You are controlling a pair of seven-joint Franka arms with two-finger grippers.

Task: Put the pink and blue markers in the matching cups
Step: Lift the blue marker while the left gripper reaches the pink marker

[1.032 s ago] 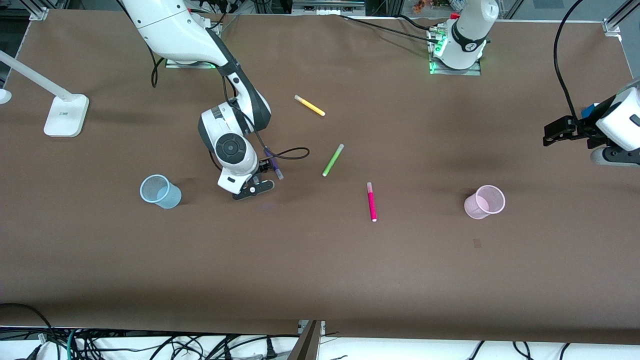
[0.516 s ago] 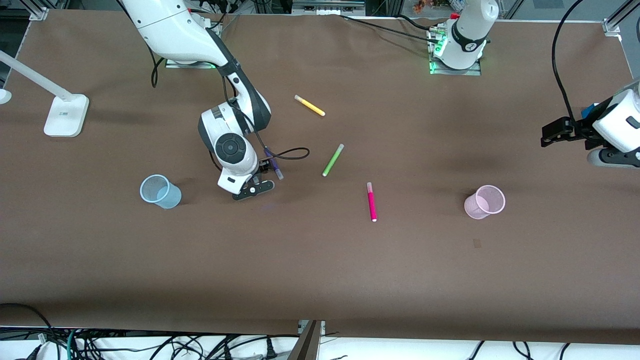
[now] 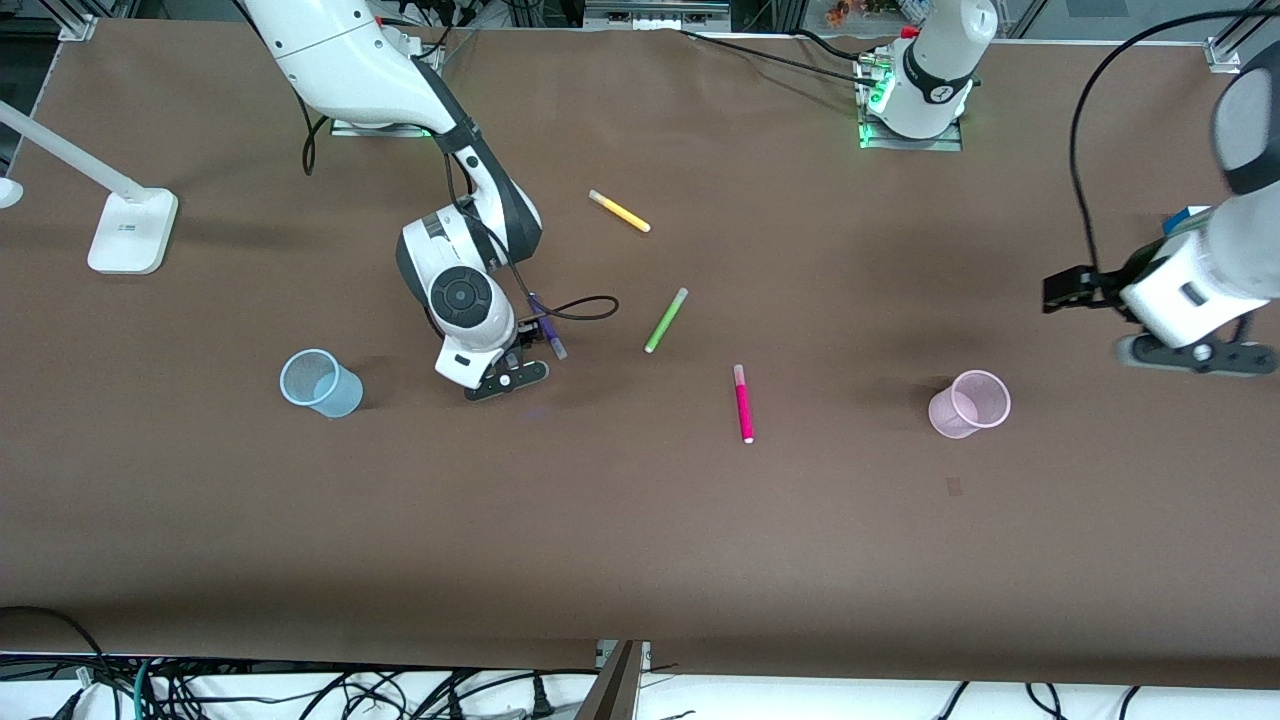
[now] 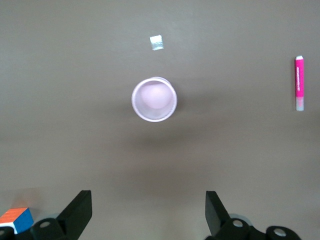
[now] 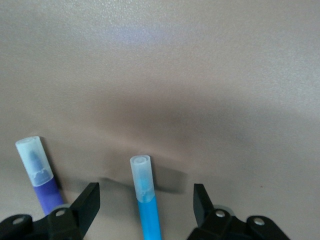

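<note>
The blue marker (image 5: 145, 197) is lying on the worktop (image 3: 640, 540) between the spread fingers of the right end effector (image 5: 145, 205), which is sitting low over it with nothing clamped. The purple marker (image 5: 41, 172) is lying just beside it, close to one finger (image 5: 85, 202). In the front view the blue marker is hidden under the right arm's wrist. The blue cup (image 3: 320, 383) is standing upright nearby, toward the right arm's end of the worktop.

The pink marker (image 3: 743, 402) is lying flat near the middle of the worktop, well apart from the pink cup (image 3: 968, 403), which is standing upright toward the left arm's end. The left end effector (image 4: 145, 212) is hovering, fingers wide apart and empty, over the worktop beside the pink cup.

The main risk appears to be on the right side: if the fingers are closing off-centre, the nearer one could be dragging the purple marker in or knocking the blue one askew, giving a tilted or doubled grasp. A round marker could also be rolling away under a glancing touch. On the left, the light cup could be tipping if the arm is sweeping low toward the pink marker.
</note>
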